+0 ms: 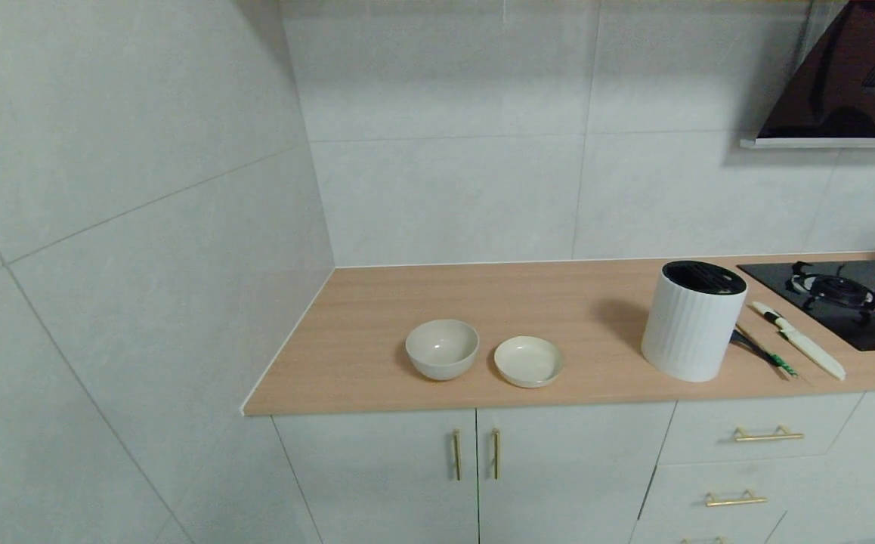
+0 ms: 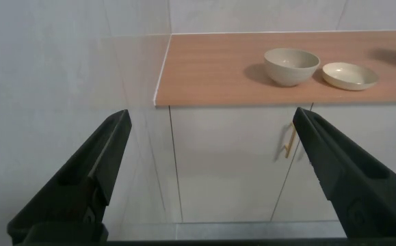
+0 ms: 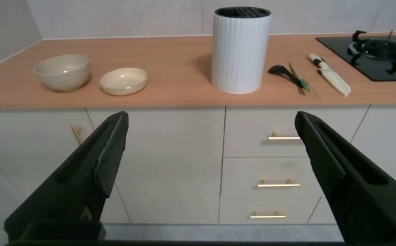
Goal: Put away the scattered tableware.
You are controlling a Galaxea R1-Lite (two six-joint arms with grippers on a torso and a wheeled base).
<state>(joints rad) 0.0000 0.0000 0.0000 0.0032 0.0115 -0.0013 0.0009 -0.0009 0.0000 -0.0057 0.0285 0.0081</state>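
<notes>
Bowl point(image 1: 442, 347) and saucer point(image 1: 528, 360) sit left of the utensil holder point(image 1: 693, 321) on the countertop point(image 1: 377, 302); left gripper point(image 2: 210, 113) and right gripper point(image 3: 210, 116) hold jaws wide apart.

I find nothing to read from here: no lettering, number or sign. The bowl point(image 1: 442, 347), the small dish point(image 1: 528, 360) and the ribbed white holder point(image 1: 691, 325) on the bench point(image 1: 377, 317) show plain surfaces. The knife point(image 1: 800, 341) beside the holder is too small for me to make out any mark.
</notes>
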